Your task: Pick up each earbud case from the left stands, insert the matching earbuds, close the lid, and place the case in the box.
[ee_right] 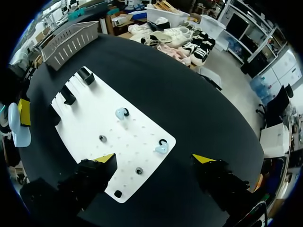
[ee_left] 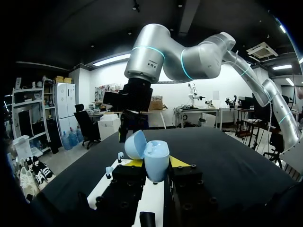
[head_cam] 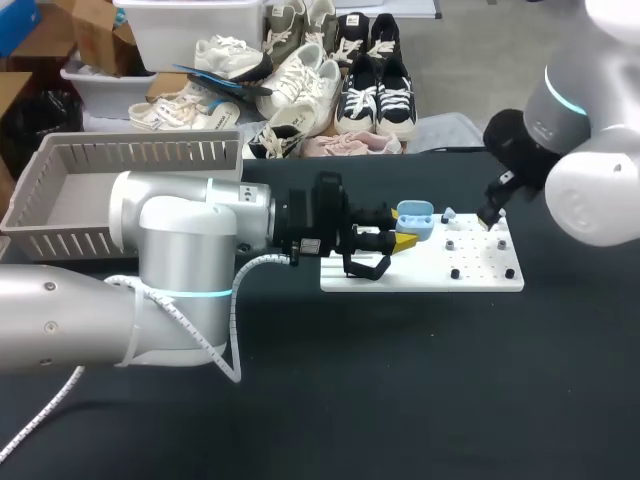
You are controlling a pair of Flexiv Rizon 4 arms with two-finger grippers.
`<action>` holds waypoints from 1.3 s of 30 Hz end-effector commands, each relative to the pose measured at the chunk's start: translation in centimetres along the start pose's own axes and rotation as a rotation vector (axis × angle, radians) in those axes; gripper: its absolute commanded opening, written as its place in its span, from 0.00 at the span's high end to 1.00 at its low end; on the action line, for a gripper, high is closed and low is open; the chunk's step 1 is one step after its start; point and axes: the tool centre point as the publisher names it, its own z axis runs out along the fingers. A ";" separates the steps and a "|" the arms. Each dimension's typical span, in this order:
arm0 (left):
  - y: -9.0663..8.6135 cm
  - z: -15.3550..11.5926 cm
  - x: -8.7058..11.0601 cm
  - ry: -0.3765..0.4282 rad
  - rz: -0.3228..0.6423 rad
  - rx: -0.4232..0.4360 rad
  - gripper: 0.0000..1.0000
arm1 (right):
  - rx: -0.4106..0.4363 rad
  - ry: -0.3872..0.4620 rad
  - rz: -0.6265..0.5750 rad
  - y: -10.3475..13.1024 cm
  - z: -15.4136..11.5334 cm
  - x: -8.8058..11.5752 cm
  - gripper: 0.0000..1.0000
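grey slotted box (head_cam: 60, 190), far left of the table, well apart from the work.
left gripper (head_cam: 400, 240): clamped from two sides on the pale blue earbud case (head_cam: 415, 216), lid hinged open, held over the left end of the white board (head_cam: 480, 282).
black stands (ee_right: 67, 94): on the board's left part.
pale blue earbuds (ee_right: 121, 113): two, seated on the board, apart from each other, neither in the case.
right gripper (ee_right: 155, 159): fingers spread wide, holding nothing, above the board's right end, near one earbud.
step judged: earbud insertion, not yet begun.
next move calls for: descent onto one earbud, a light pinch, a carry leftward, careful alignment with the open case; lid and box afterwards.
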 end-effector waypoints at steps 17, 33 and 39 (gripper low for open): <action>0.0 0.0 0.1 -0.004 0.001 0.000 1.00 | -0.021 0.059 0.011 -0.7 1.5 -0.1 0.28; 0.0 0.0 0.1 -0.004 0.001 0.000 1.00 | -0.027 0.072 0.015 -1.1 1.9 -0.2 0.51; 0.0 0.0 0.1 -0.004 0.001 0.000 1.00 | -0.031 0.082 0.016 -1.0 2.0 0.1 0.52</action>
